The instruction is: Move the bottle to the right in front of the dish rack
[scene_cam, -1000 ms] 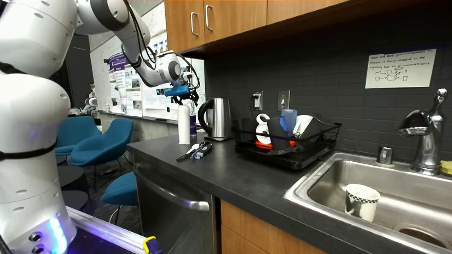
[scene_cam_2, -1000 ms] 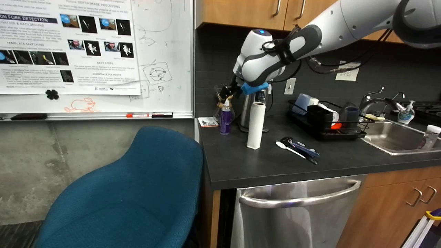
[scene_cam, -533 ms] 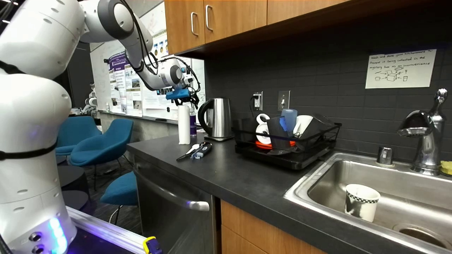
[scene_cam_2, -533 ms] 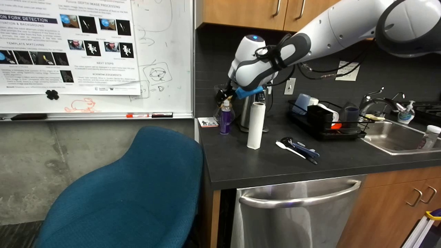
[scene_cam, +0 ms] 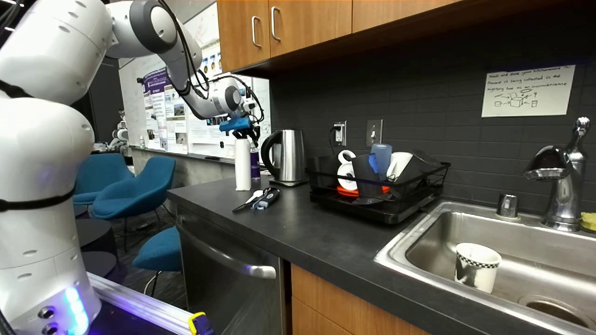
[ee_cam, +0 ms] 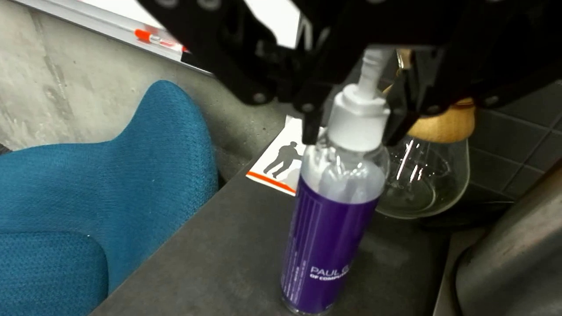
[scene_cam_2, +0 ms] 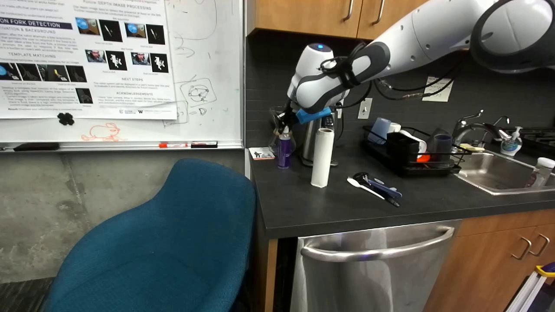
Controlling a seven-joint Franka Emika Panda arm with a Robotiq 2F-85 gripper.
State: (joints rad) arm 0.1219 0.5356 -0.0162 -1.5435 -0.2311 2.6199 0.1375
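Note:
In the wrist view, the bottle (ee_cam: 331, 237) has a purple label with white lettering, a clear shoulder and a white cap. My gripper (ee_cam: 353, 134) comes from the top, one finger close along each side of that cap, and is still closing on it. The bottle stands upright on the counter; in an exterior view the bottle (scene_cam_2: 284, 154) is near the counter's end, and in an exterior view a white cylinder partly covers the bottle (scene_cam: 255, 163). The black wire dish rack (scene_cam: 358, 210), full of cups and dishes, sits farther along the counter beside the sink.
The white cylinder (scene_cam_2: 322, 160) stands just in front of the bottle. Close by are a steel kettle (scene_cam: 291, 156) and a glass carafe (ee_cam: 426, 184). Several utensils (scene_cam_2: 377, 188) lie between cylinder and rack. Wooden cabinets (scene_cam: 307, 23) hang overhead; the sink (scene_cam: 409, 242) lies past the rack.
My gripper has come down over the bottle's top, and its fingers are drawing together round the cap. The bottle has shifted very slightly in the last half second.

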